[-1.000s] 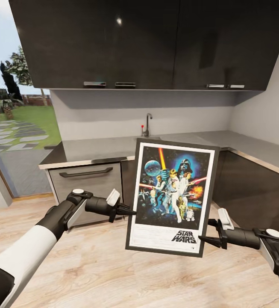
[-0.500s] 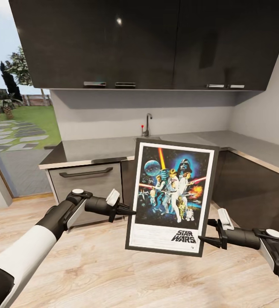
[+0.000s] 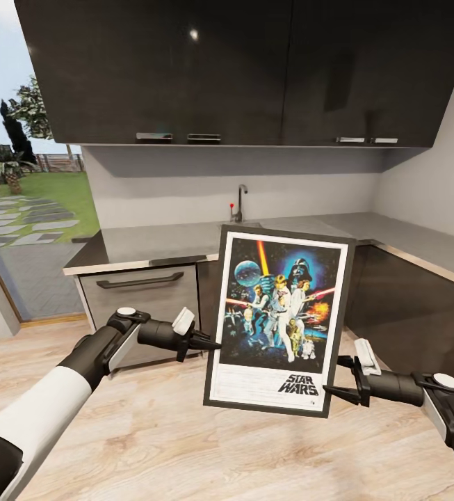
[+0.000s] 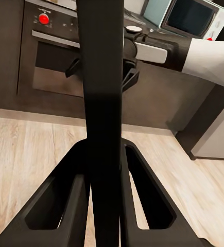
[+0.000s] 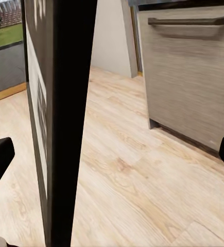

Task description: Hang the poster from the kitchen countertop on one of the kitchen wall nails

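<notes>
Now your left tool pinches the poster at its left edge, your right tool spread at its lower right corner, long axis upright.

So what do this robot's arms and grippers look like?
Both arms have glossy white forearm shells that give way to black wrist sections, each with a round white cap on top. The left gripper and the right gripper are black with thin pointed fingers and a pale grey block at the base. No cables show.
</notes>
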`<state>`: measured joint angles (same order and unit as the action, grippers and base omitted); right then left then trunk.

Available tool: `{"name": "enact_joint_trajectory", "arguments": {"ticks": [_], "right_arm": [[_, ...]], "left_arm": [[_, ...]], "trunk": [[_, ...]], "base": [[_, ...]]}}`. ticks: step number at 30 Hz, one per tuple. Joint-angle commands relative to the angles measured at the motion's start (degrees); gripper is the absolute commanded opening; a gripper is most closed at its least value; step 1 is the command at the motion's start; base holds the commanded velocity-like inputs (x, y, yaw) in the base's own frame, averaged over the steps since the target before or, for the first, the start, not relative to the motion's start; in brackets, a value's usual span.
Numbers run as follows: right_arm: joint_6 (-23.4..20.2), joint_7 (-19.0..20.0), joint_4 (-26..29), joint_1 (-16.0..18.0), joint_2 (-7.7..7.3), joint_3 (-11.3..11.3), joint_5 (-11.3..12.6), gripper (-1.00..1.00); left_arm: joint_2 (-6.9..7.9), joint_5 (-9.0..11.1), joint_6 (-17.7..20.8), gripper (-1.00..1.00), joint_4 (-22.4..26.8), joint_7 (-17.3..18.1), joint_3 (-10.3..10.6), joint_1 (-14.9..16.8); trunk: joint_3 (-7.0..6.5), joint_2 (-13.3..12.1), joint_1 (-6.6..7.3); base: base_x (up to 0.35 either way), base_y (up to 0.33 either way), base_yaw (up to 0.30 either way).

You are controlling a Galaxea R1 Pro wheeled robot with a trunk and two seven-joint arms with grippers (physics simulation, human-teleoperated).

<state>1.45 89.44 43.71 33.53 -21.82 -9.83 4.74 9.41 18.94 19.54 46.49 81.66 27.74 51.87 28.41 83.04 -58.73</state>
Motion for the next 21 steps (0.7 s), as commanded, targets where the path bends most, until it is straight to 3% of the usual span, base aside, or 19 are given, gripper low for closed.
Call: {"name": "enact_joint_trajectory", "arguments": {"ticks": [1,4,11,21], "right_arm": [[0.2,0.2,0.0,0.0,-0.02,0.0,0.1,1.00],[0.2,0.2,-0.1,0.0,-0.04,-0.1,0.1,1.00],[0.3,0.2,-0.1,0.0,-0.06,-0.1,0.2,1.00],[0.3,0.2,-0.1,0.0,-0.06,-0.1,0.3,1.00]], "left_arm": [[0.08,0.5,0.4,-1.00,0.0,-0.1,0.3,0.1],[0.10,0.5,0.4,-1.00,0.0,-0.1,0.3,0.1],[1.82,0.6,0.4,-1.00,0.1,0.2,0.3,0.1],[2.27,0.6,0.3,-1.00,0.2,0.7,0.3,0.1]], "trunk": [[0.06,0.0,0.00],[0.06,0.0,0.00],[0.06,0.0,0.00],[0.06,0.0,0.00]], "base": [[0.000,0.000,0.000],[0.000,0.000,0.000],[0.000,0.000,0.000],[0.000,0.000,0.000]]}}
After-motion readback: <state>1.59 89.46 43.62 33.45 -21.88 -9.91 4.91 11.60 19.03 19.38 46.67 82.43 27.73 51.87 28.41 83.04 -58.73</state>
